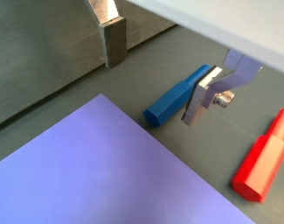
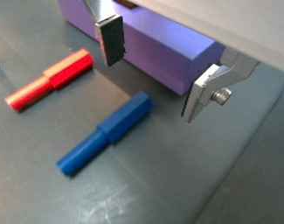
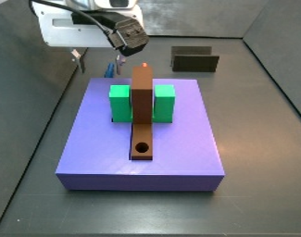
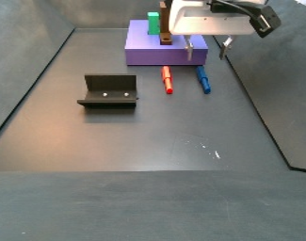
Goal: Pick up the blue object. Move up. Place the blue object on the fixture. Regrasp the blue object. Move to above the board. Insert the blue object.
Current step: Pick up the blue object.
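The step in hand looks like the first pick: the blue peg lies flat on the dark floor, not yet lifted, just off one edge of the purple board and alongside a red peg that lies near it but apart. In a side view the blue peg and the red peg lie roughly parallel in front of the board, and the fixture stands well apart from them, toward the other side of the floor.

The pincer hangs above the blue peg with its jaws spread and nothing between them; one finger shows its dark pad, the other silver plate stands across from it. In a wrist view the blue peg lies partly behind one plate, so the jaws seem to straddle it only loosely.

To do this well, I judge the pincer should come straight down with the peg centred between the pads, the jaws set across its width (not along its length). The peg has a thicker half and a thinner half; closing on the thicker part should hold better. Care is needed on the board's side, where a finger could strike the slab's edge, and the red peg must not be nudged.
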You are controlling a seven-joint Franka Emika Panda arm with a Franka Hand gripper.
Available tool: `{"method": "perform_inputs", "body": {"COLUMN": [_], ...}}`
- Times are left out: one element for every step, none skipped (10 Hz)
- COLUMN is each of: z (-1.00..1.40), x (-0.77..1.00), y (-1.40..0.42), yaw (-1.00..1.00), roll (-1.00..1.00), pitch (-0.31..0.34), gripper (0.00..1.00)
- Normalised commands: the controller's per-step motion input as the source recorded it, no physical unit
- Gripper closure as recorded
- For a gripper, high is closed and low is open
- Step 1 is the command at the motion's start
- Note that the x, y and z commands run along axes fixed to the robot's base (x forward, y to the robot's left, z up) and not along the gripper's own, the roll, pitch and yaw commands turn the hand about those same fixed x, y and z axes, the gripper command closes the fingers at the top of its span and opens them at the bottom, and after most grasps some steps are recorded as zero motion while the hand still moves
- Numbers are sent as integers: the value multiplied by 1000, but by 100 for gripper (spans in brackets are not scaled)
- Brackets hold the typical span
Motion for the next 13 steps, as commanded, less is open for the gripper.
{"method": "perform_inputs", "body": {"z": [-329,-234,-231,-460,-437,-200,-126,-49,0,0,-63,-157,-297], "x": [274,320,94,106,31,0,-9,0,0,0,0,0,0], "y": [337,360,14,-263,-206,-26,0,0,0,0,0,0,0], "yaw": [0,0,0,0,0,0,0,0,-51,-63,-49,-29,-43], "roll": [0,0,60,111,80,36,17,13,40,51,104,180,300], "pitch": [0,0,0,-101,-214,-274,-304,-290,-231,-259,-314,-300,-269], "gripper": [0,0,0,0,0,0,0,0,0,0,0,0,0]}}
